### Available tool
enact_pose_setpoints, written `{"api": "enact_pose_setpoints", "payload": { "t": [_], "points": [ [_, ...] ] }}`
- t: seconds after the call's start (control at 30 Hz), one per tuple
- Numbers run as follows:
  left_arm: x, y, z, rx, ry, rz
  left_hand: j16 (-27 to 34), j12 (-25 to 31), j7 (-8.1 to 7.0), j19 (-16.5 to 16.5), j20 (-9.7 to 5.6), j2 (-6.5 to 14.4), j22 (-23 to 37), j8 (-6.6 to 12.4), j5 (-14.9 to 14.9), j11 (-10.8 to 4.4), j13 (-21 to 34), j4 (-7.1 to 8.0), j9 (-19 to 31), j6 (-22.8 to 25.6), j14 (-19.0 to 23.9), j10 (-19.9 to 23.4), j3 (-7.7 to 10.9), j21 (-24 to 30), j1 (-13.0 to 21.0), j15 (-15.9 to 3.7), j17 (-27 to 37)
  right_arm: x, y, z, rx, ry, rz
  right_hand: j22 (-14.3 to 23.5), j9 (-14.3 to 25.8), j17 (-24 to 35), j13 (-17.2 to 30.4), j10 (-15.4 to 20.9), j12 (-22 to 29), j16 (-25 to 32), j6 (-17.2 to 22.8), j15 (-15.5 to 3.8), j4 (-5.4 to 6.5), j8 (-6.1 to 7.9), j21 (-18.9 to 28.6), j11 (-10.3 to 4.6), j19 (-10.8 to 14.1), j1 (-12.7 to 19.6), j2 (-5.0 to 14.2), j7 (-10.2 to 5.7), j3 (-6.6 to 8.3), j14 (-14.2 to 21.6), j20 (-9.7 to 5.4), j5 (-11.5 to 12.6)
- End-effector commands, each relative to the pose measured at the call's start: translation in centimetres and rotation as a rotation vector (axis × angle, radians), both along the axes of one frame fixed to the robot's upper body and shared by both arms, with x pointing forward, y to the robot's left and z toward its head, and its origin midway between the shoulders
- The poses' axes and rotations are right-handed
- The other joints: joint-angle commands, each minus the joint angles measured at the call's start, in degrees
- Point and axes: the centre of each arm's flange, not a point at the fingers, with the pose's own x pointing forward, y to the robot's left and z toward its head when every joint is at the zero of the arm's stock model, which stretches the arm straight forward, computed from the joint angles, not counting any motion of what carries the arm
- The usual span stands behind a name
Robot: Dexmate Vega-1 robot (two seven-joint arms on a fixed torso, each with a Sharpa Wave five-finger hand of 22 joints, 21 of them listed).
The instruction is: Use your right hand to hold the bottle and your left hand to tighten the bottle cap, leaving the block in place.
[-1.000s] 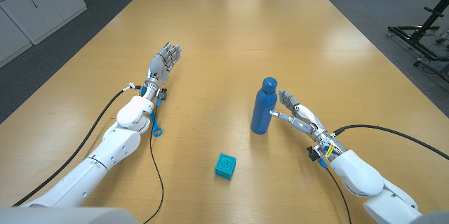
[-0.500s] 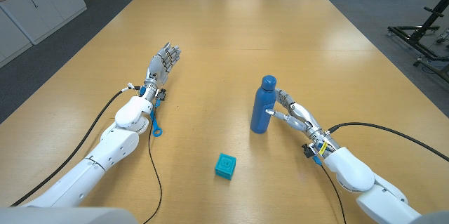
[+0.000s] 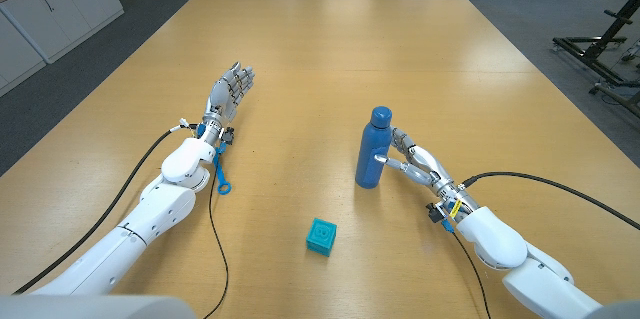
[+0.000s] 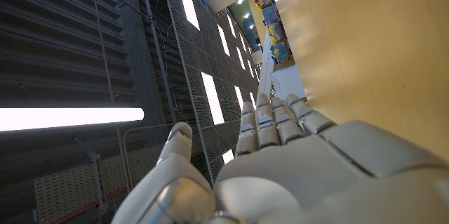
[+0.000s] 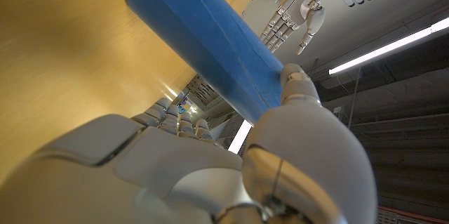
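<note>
Bottle [image 3: 371,153]: blue, upright on the counter [image 3: 330,49], right of frame centre; also across the right wrist view [image 5: 210,41].
Cap [image 3: 381,116]: blue, on the bottle's top.
Right robot hand [image 3: 418,162]: at the bottle's right side, fingers spread around the body, thumb tip [image 5: 293,83] touching it; full grip cannot tell.
Left robot hand [image 3: 230,89]: upper left of centre, fingers straight and apart, holding nothing, well apart from the bottle.
Block [image 3: 321,235]: teal, lower centre, near the bottle, untouched.
</note>
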Motion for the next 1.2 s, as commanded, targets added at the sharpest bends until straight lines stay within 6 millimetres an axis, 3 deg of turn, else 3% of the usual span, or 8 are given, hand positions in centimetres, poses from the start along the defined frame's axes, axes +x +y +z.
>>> {"api": "enact_pose_setpoints", "payload": {
  "t": [0.03,0.47,1.2],
  "points": [
    [0.3,-0.2,-0.3,-0.001,0.011,-0.009,0.01,0.05,-0.15,0.69,-0.23,0.49,0.11,-0.02,0.06,0.18,0.01,-0.13,0.29,0.72,0.67,0.62,0.45,0.05,0.08,-0.1,0.14,0.3,1.0,0.1,-0.031,0.013,0.016,0.19,0.11,0.12,0.2,-3.6,0.37,0.39,-4.79,-0.5,-0.1,0.37,0.63,-0.32,0.69,0.07,0.45,1.78,0.09,-5.41,-0.02,-0.23],
    [-0.1,0.0,-0.6,-0.002,0.018,0.004,0.05,0.07,-0.17,0.77,-0.15,0.63,0.12,0.02,0.06,0.34,0.02,-0.11,0.31,1.02,0.99,0.85,0.5,0.06,0.09,-0.08,0.15,1.0,1.6,-0.5,-0.045,0.022,0.027,0.14,0.06,-0.03,0.14,-2.85,0.51,0.49,-5.07,-1.38,-0.44,0.03,0.77,-1.46,1.89,0.52,0.63,1.71,0.22,-4.53,-0.62,-0.72],
    [-0.5,0.0,-0.8,-0.003,0.019,0.012,-0.04,0.02,-0.14,0.8,-0.08,0.81,0.12,0.0,0.06,0.38,0.04,-0.09,0.34,1.34,1.09,1.03,0.57,0.03,0.06,-0.01,0.16,2.6,2.9,-0.8,-0.007,0.018,0.083,0.08,-0.01,-0.35,0.02,0.44,1.46,1.25,-1.94,-2.08,-1.12,0.84,1.46,-2.0,5.36,1.34,0.58,0.92,0.33,-1.22,-1.08,-1.41]
  ]
}}
